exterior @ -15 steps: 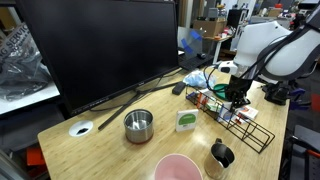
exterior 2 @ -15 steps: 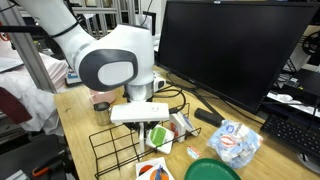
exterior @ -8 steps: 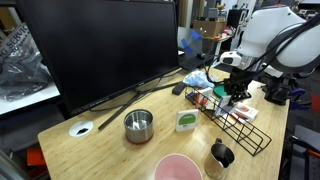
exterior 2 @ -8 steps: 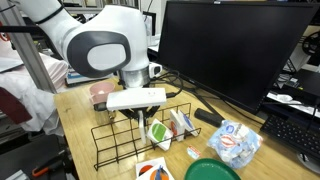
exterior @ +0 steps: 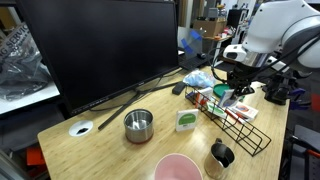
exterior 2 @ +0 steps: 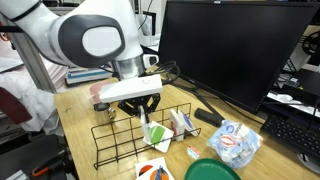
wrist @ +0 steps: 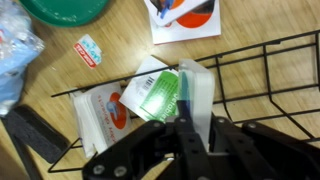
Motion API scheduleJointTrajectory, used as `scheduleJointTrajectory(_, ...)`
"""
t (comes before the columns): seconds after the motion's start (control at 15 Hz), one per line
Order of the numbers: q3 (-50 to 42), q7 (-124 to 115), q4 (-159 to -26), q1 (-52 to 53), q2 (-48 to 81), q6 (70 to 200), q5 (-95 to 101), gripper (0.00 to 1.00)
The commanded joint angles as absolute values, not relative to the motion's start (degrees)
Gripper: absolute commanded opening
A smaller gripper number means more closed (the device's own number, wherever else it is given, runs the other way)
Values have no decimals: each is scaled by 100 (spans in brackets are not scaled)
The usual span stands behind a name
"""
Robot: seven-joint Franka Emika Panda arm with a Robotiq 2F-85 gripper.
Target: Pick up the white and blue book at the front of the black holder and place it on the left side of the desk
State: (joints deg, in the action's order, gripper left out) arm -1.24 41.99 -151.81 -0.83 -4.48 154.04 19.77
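Two neighbours lay left of the grip in the wrist view: a flat red-and-white book (wrist: 103, 112) and a small white-and-green box (wrist: 160, 95), both inside the long black wire holder (wrist: 268, 75). The Robotiq gripper (wrist: 198, 135) was clamped on the thin white and blue book (wrist: 198, 92), held edge-on over the middle of the holder, probably to clear the dividers before crossing the pale wooden desk (wrist: 260, 25)

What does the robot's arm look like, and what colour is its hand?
The arm is fat, round and white, with a grey circle on one joint. Its hand is black under a white block, with black cables nearby.
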Motion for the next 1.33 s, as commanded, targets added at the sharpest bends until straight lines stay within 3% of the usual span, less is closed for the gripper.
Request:
scheduleJointTrajectory(0.0, -37, 3012, -15294, -267, -1018, 15009, 3188, 4)
scheduleJointTrajectory(0.4, 1, 2280, -15528, -150, -1761, 14674, 3644, 4)
scheduleJointTrajectory(0.93, 563, 1917, -16036, 304, -3739, 14591, 3828, 4)
scheduleJointTrajectory(1.27, 782, 2124, -15849, 815, -3833, 14882, 3792, 4)
